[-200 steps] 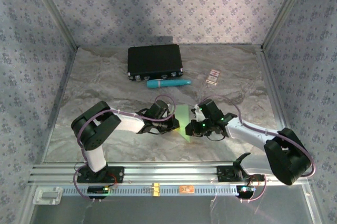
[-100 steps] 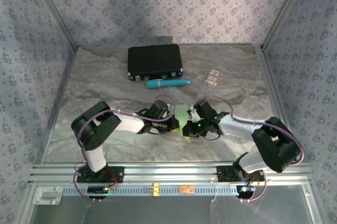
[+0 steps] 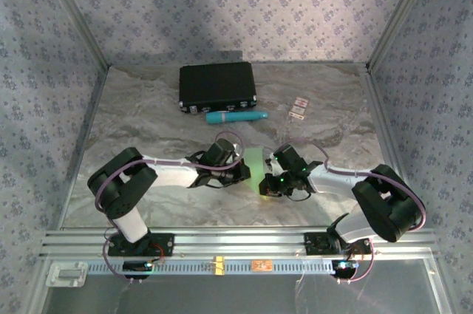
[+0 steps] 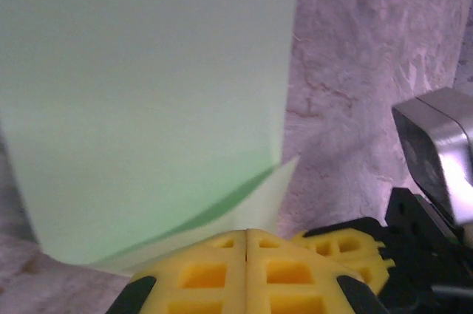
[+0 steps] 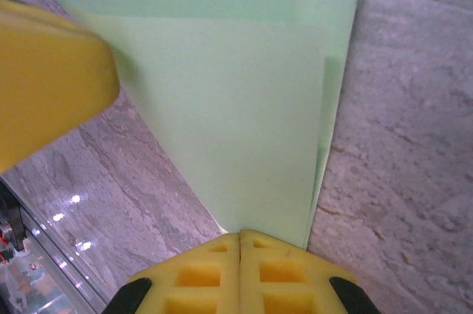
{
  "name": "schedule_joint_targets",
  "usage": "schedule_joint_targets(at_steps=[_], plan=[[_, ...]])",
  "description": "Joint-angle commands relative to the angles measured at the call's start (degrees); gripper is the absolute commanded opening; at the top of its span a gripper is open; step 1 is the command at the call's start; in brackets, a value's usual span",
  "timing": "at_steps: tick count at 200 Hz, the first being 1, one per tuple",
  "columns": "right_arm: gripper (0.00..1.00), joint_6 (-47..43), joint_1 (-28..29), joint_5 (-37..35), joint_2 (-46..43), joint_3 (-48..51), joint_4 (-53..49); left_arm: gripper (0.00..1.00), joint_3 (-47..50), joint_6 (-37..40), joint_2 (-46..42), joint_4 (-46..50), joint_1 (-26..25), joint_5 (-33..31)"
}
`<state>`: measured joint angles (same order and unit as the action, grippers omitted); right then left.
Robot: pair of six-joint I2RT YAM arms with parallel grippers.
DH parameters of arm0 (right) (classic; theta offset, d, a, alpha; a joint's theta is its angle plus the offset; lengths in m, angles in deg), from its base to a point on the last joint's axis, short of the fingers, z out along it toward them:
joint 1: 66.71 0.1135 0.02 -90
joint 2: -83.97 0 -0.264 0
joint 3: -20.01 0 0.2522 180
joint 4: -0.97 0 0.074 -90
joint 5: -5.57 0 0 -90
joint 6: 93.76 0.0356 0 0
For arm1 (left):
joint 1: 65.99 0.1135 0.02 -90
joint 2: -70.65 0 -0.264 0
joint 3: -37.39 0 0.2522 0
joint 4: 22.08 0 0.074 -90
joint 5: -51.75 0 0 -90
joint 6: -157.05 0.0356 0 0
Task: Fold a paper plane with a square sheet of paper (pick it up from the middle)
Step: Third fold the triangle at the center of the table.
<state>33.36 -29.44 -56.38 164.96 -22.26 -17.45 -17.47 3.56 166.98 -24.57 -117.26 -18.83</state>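
We see the pale green sheet of paper, partly folded, in the middle of the counter between the two arms. The left tool is pressed together, pinching the sheet's edge. The right tool is likewise pressed together on its folded corner. A black case sits well behind.

The paper overruns the left wrist view's top.

No writing can be read anywhere; the two small cards on the worktop carry reddish marks too small to make out; the orange tag on the front rail is likewise illegible.
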Motion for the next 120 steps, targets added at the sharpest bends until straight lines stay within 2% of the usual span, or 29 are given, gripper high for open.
schedule_joint_targets(at_steps=[1, 38, 71, 120], plan=[[0.03, 1.0, -0.2, -3.7, 0.2, 1.5, -3.8, 0.03, 1.1, -0.2, 0.2, -1.6, -1.8, 0.1], [0.03, 1.0, -0.4, -3.5, 0.4, 1.9, -3.6, 0.01, 1.6, -1.9, 5.1, -6.3, -2.7, 0.9], [0.01, 0.3, -0.5, -4.5, 0.9, 2.2, -4.9, 0.00, 3.6, -1.4, 5.3, -3.8, -1.8, -3.0], [0.00, -0.6, -0.5, -5.2, 1.7, 2.2, -6.5, 0.00, 3.9, 2.1, 4.8, -1.4, 2.1, -3.0]])
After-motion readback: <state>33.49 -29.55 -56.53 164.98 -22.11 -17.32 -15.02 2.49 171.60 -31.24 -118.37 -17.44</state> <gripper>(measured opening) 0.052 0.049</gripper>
